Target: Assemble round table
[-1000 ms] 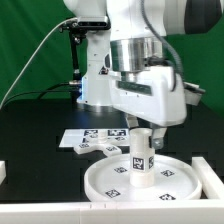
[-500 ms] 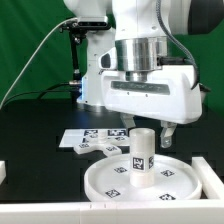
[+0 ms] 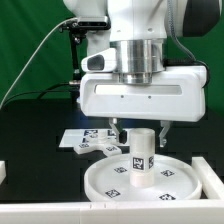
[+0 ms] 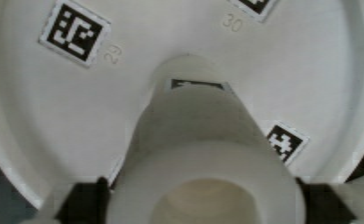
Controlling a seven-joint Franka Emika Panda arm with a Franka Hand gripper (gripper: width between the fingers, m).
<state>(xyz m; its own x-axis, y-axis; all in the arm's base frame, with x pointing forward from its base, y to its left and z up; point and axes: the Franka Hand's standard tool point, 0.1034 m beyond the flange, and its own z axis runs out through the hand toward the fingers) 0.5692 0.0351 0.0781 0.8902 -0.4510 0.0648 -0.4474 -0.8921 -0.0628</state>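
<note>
The large round rimmed disc (image 3: 95,178) lies flat on the black table near the front. The short thick cylinder (image 3: 141,160) stands upright at its centre, tags facing the camera. My gripper (image 3: 140,128) hangs straight above the cylinder's top. Its fingers (image 3: 118,129) stand spread on either side of the top with a gap, so it is open and holds nothing. In the wrist view the cylinder (image 4: 205,150) rises between the two dark fingertips (image 4: 86,200), with the disc (image 4: 54,100) below. A small white tagged part (image 3: 82,147) lies to the disc's left; its shape is unclear.
The marker board (image 3: 93,134) lies behind the disc toward the exterior view's left. A white rail (image 3: 100,210) runs along the table's front edge. White blocks stand at the right (image 3: 211,175) and left (image 3: 3,172) edges. The arm's base (image 3: 95,92) stands at the back.
The hand has turned about its vertical axis over the cylinder, so its broad side now faces the camera. The fingers now show spread on both sides of the cylinder's top. The cylinder and disc have not moved.
</note>
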